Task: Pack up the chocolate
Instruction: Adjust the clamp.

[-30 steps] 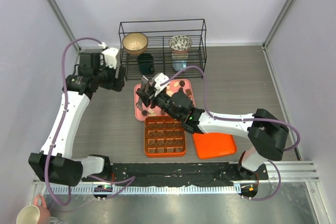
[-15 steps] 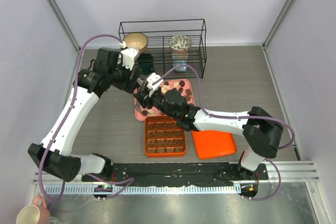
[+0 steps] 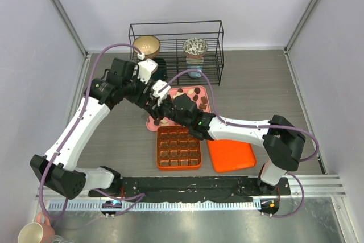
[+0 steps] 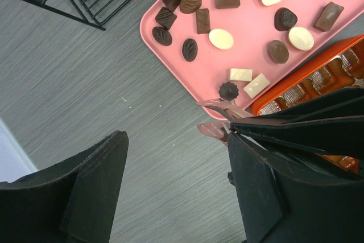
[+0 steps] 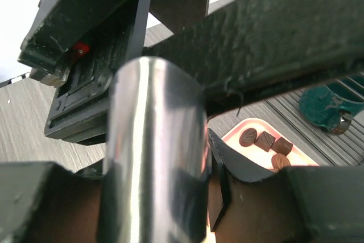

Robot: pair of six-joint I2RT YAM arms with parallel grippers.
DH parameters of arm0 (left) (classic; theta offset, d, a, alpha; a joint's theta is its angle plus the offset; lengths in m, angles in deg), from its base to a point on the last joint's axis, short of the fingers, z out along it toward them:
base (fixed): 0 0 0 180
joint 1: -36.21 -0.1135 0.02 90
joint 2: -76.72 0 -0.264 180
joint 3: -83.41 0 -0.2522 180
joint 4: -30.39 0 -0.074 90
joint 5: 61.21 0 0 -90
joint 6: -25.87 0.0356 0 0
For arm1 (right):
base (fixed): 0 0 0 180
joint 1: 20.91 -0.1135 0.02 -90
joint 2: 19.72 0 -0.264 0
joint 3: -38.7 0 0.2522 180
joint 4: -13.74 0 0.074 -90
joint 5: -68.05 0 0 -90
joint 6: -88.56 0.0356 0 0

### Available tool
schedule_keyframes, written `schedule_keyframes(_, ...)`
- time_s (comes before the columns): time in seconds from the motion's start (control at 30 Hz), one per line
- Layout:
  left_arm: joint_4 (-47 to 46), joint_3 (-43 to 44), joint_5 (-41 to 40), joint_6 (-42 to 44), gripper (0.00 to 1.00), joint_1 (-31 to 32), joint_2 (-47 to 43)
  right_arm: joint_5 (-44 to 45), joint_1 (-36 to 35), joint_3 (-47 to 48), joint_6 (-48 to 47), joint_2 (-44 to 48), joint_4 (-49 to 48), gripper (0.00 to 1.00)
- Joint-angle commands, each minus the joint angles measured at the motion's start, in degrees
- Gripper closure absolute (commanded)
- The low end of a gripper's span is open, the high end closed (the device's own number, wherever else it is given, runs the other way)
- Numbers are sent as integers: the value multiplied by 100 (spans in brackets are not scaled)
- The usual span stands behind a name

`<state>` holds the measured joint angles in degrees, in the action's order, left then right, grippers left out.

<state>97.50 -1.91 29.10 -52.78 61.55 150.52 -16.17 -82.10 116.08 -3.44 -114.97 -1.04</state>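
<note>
Chocolate [image 4: 220, 38] pieces, dark, brown and cream-white, lie spread over the pink tray [image 4: 250, 55], and a few chocolate pieces [image 5: 264, 139] show in the right wrist view. My right gripper [image 3: 162, 108] hovers over the tray's left part. It is shut on the shiny metal handle of tongs [image 5: 153, 152]. The two pink tips of the tongs [image 4: 219, 106] hang just off the tray's near-left edge, beside a round dark piece. My left gripper [image 4: 176, 186] is open over bare table left of the tray, close to the right gripper, with nothing between its fingers.
An orange gridded box [image 3: 178, 147] sits just in front of the pink tray [image 3: 151, 123], and its orange lid [image 3: 230, 156] lies to the right. A black wire rack [image 3: 176, 44] at the back holds two bowls and a teal cup. The two arms crowd together over the tray's left side.
My left arm has swung right from the table's left side to beside the right gripper. The right gripper with the tongs has drifted slightly left over the tray.
</note>
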Motion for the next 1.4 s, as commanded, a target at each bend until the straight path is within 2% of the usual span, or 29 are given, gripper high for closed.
schedule_keyframes(0.0, 290, 11, 697, 104, 24, 243, -199, -297, -33, 546, -90, -91, -206, 59)
schedule_keyframes(0.17, 449, 116, 900, 157, 24, 296, -217, -376, -33, 828, -116, -240, 190, 59)
schedule_keyframes(0.53, 572, 116, 953, 244, 24, 340, -340, -148, -33, 951, -125, -434, 278, 61)
schedule_keyframes(0.63, 590, 134, 926, 253, 24, 331, -349, -77, -33, 977, -134, -513, 261, 68)
schedule_keyframes(0.67, 590, 134, 918, 262, 25, 331, -357, 1, -33, 986, -134, -548, 252, 75)
schedule_keyframes(0.77, 581, 125, 856, 271, 24, 331, -375, 37, -33, 977, -213, -566, 252, 84)
schedule_keyframes(0.9, 459, 125, 471, 324, 24, 340, -436, 124, -42, 837, -380, -487, 147, 87)
schedule_keyframes(1.0, 195, 73, -397, 280, 22, 305, -454, 230, -33, 618, -555, -373, 6, 91)
schedule_keyframes(1.03, 107, 81, -923, 201, 21, 200, -411, 274, -33, 556, -591, -329, -73, 91)
schedule_keyframes(1.1, -52, 169, -1217, 69, 17, -89, -297, 353, -33, 276, -661, -223, -292, 92)
schedule_keyframes(1.23, 106, 713, -649, -379, 9, -1485, 99, 686, -33, -24, -670, 84, -601, 94)
schedule_keyframes(1.37, -51, 206, -358, -406, 7, -1594, -75, 1117, 1, -279, -758, 216, -872, 98)
